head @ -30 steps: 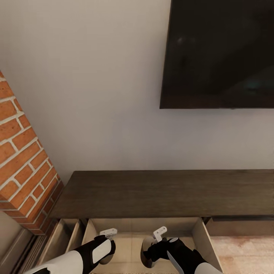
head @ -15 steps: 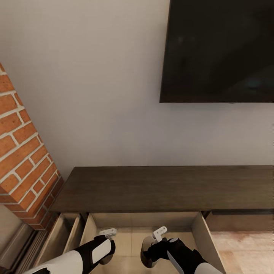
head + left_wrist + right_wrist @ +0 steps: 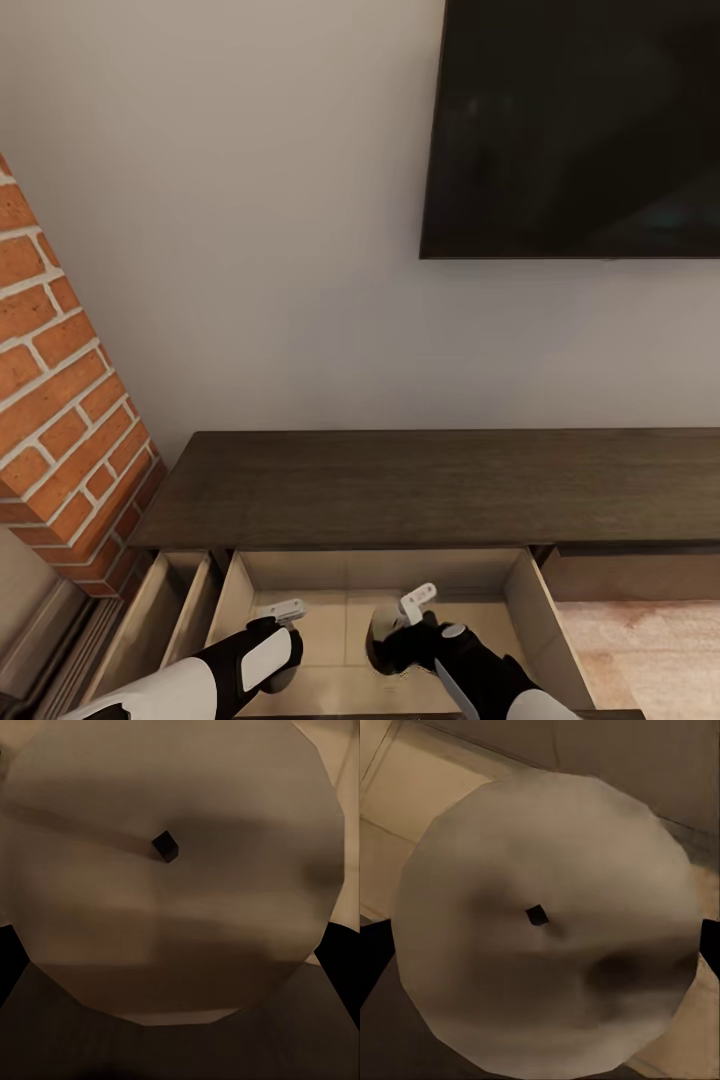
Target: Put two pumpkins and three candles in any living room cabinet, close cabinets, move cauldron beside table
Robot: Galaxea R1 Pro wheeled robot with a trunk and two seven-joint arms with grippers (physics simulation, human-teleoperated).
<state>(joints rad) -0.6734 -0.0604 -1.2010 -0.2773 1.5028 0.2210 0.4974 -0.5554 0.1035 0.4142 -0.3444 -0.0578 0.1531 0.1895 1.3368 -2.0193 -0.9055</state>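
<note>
The dark-brown cabinet (image 3: 420, 485) runs along the wall, and its middle drawer (image 3: 525, 610) is pulled out, showing a pale beige inside. Both arms reach down over that drawer. My left gripper (image 3: 280, 668) is shut on a candle (image 3: 172, 870), whose flat pale top and tiny wick face the left wrist camera, with dark fingers (image 3: 339, 949) at its sides. My right gripper (image 3: 388, 650) is shut on another candle (image 3: 547, 937), its grey side (image 3: 374, 640) just visible above the drawer floor. The pumpkins, the cauldron and the table are out of view.
A second drawer (image 3: 165, 620) stands open to the left of the middle one. A red brick pillar (image 3: 60, 420) juts out at the left, close to the cabinet's end. A black TV (image 3: 580, 130) hangs on the wall above. Pale flooring (image 3: 640, 650) lies at the right.
The whole picture has slid upward, so the camera has moved, and more of the open drawer shows. Both grippers still hold their candles over the drawer.
</note>
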